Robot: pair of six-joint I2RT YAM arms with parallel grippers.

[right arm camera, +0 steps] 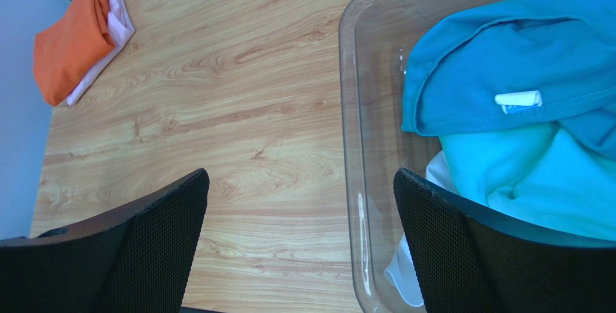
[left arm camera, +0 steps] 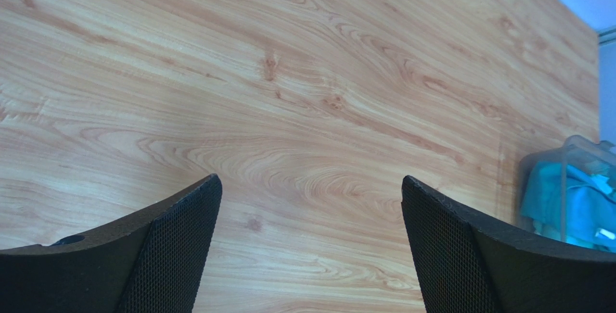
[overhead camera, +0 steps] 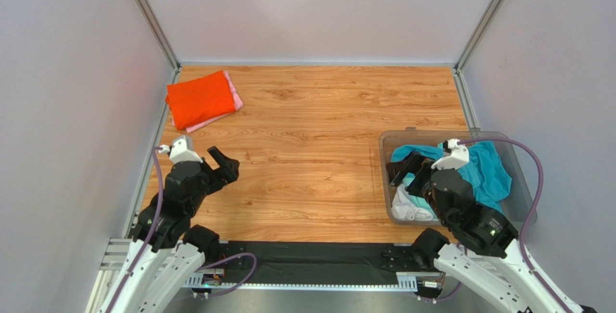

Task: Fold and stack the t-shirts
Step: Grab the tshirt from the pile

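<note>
A clear plastic bin [right arm camera: 352, 111], smooth with round corners, lies partly under the right end effector [right arm camera: 300, 176], whose fingers stand wide apart. It holds a crumpled teal shirt [right arm camera: 506, 60], a mint-green shirt [right arm camera: 535, 176] and a white shirt [overhead camera: 411, 210]. Just beyond the left end effector [left arm camera: 311, 179], also open and empty, a folded orange shirt [overhead camera: 199, 98] lies on a pink shirt [overhead camera: 233, 94] on the wooden bench [overhead camera: 325, 125].

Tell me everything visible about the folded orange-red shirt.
The orange-red shirt is plain soft cloth, folded into a flat, roughly square packet and turned slightly askew. It lies at the far left corner of the table, stacked on a folded pink shirt whose edges peek out along its right and near sides. Nothing lies on top of it.
</note>
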